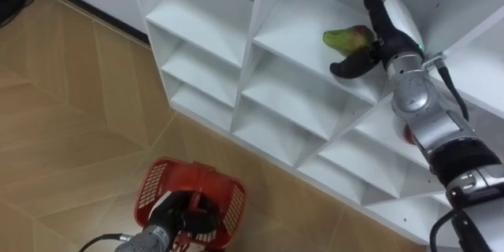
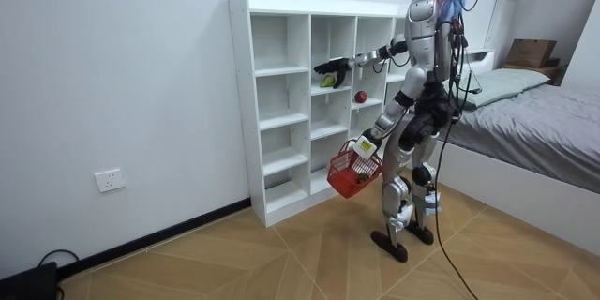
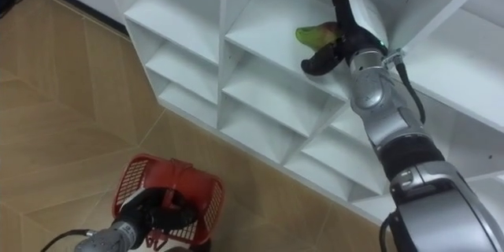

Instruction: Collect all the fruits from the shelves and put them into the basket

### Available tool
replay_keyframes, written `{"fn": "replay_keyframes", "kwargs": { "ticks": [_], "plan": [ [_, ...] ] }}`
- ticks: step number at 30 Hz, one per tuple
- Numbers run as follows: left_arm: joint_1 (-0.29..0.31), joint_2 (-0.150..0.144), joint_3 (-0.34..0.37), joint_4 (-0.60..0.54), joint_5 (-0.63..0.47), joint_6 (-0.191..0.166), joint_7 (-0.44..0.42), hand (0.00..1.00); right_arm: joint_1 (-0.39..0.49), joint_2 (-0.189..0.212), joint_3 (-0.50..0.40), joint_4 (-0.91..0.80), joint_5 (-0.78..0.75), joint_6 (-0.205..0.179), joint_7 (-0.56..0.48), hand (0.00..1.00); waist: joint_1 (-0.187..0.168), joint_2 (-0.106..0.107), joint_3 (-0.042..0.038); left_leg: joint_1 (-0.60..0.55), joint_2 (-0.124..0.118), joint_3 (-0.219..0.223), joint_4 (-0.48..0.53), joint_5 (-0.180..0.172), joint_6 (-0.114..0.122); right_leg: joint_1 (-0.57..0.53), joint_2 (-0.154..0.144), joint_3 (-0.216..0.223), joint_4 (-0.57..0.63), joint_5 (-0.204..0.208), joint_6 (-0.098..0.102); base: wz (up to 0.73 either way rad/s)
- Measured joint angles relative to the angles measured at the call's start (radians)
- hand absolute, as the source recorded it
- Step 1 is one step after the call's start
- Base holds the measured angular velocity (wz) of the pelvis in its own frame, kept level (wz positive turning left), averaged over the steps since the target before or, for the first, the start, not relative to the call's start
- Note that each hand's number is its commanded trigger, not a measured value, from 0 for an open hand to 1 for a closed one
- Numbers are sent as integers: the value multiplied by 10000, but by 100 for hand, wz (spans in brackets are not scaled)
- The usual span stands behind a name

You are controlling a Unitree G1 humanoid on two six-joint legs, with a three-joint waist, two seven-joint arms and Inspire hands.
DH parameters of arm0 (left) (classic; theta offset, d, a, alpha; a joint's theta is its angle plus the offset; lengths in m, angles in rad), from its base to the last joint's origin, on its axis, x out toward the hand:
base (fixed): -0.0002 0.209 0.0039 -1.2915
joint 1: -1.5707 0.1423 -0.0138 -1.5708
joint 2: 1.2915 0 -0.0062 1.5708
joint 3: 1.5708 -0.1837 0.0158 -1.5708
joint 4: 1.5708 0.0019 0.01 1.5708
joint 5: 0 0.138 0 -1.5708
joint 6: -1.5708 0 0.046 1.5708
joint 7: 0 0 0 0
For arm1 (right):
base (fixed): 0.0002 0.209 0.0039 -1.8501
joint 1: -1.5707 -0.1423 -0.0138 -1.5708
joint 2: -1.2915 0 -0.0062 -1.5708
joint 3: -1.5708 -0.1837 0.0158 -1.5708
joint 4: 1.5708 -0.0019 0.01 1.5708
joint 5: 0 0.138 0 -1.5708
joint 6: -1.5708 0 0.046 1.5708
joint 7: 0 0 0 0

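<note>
We're early in the task: right robot hand (image 1: pixel 387 22) is open at the green fruit (image 1: pixel 345 38) in its closet (image 1: pixel 206 24) cubby, no grip yet, red fruit (image 2: pixel 359 97) sits in a neighbouring cubby, left robot hand (image 1: pixel 186 220) grips the red basket (image 1: pixel 154 179), no fruit visible inside.

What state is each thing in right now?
Green fruit: lying on shelf, not gripped.
Red fruit: sitting in neighbouring compartment.
Basket: hanging from the left robot hand.
Right robot hand: open, beside green fruit.
Left robot hand: shut on basket handle.
</note>
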Motion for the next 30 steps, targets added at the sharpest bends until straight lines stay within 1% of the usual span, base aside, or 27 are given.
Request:
{"fn": "replay_keyframes", "kwargs": {
  "ticks": [1, 2, 3, 4, 5, 6, 13, 15, 17, 21, 26, 30],
  "plan": [
    [-1, 3, -6, 0, 0, 0, 0, 100, -9, 0, 0, 13, 0, 0, 4, 0, 0, 1, 0, 0, 0, 1, -1, 2, 0, -3, -2, 0, 5, 0, 0, 0],
    [-3, 3, -9, 0, 0, 0, 2, 100, -22, 0, 0, 34, 12, 0, 19, 7, 1, 1, 0, -1, 0, 0, -3, 5, 1, -10, -7, -5, 15, 0, 0, 0],
    [-10, 12, -9, 0, 0, 0, 14, 100, -27, -1, 0, 44, 44, 0, 48, 37, 8, 0, 0, 0, 0, 1, -3, 8, 2, -17, -13, -12, 30, 0, 0, 0],
    [-14, 17, -8, 0, 0, 0, 27, 100, -29, -1, 0, 45, 63, 0, 82, 60, 12, 0, 0, 1, 1, 2, -3, 9, 2, -25, -16, -12, 42, 0, 0, 0],
    [-27, 23, -9, 0, 0, 0, 44, 100, -33, -1, 1, 46, 91, 0, 152, 78, 12, 0, 0, 3, 4, 10, -4, 14, 1, -46, -25, -14, 81, 0, 0, 0],
    [-38, 30, -8, 1, 1, 0, 44, 100, -37, -1, 1, 59, 100, 1, 237, 100, 18, -2, -1, 12, 8, 25, -8, 18, 2, -50, -27, -10, 85, 0, 0, -3],
    [-54, 15, -8, 4, 6, 0, 25, 100, -56, 21, -72, 233, 9, 56, 877, 100, 53, -10, -2, 67, -11, 73, -233, 162, 7, -109, -88, -12, 105, 16, -16, 0],
    [-48, -16, -14, 26, 3, 2, 12, 100, -35, 137, -228, 450, -14, 108, 738, 100, 184, -9, -1, 71, -8, 104, -271, 185, 10, -136, -97, 4, 108, 21, -22, 0],
    [-52, -23, -13, 25, 2, 2, 13, 100, -38, 144, -329, 488, -36, 186, 611, 100, 241, -9, -1, 66, -8, 96, -275, 185, 10, -136, -98, -9, 108, 20, -22, 0],
    [-67, -10, -90, 26, 0, 2, 31, 100, -45, 148, -283, 486, -53, 299, 634, 100, 245, -5, 2, 81, -10, 122, -254, 186, 14, -136, -108, 2, 106, 21, -21, 0],
    [-72, -11, -96, 25, 0, 2, 34, 100, -43, 189, -272, 488, 5, 306, 710, 100, 244, 12, 13, 92, -10, 148, -262, 187, 15, -137, -114, 15, 106, 20, -20, 0],
    [-142, -14, -250, 181, -11, 2, 53, 100, -44, 211, -271, 481, 266, 293, 766, 100, 246, 62, 46, 94, -8, 156, -248, 187, 16, -133, -109, 30, 104, 21, -21, 0]
  ]
}}
